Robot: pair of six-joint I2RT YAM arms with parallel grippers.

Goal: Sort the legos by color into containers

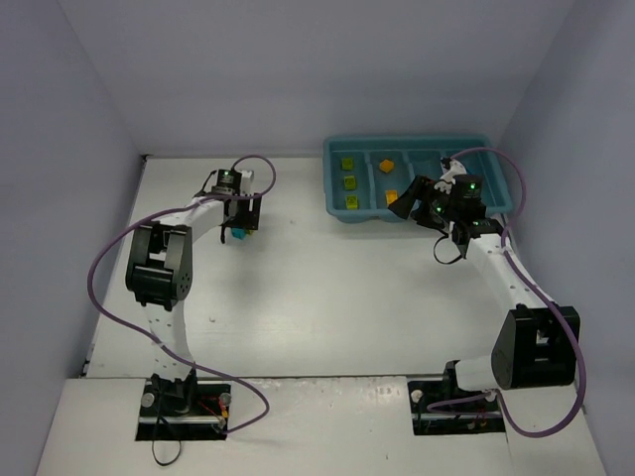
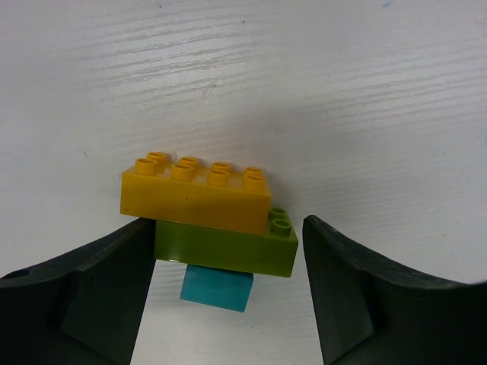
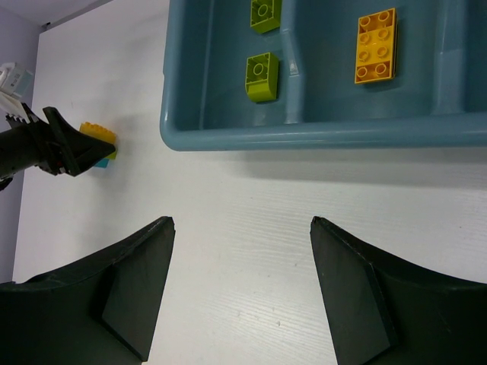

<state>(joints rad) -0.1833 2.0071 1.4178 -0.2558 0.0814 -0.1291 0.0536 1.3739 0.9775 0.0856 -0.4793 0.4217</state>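
Yellow-green-cyan clump point(image 2: 202, 201) sits on tabletop point(image 1: 347, 288) at 10 o'clock, left claw point(image 2: 228, 228) open, straddling it unclamped, right claw point(image 3: 240, 222) wide open and empty by the tray point(image 3: 304, 137) at 1 o'clock; light, rigid, slick plastic, so I'd pinch the green brick's point(image 2: 221, 249) ends squarely.

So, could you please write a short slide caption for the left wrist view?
Left gripper open around a clump of yellow, green and cyan legos on the white table.
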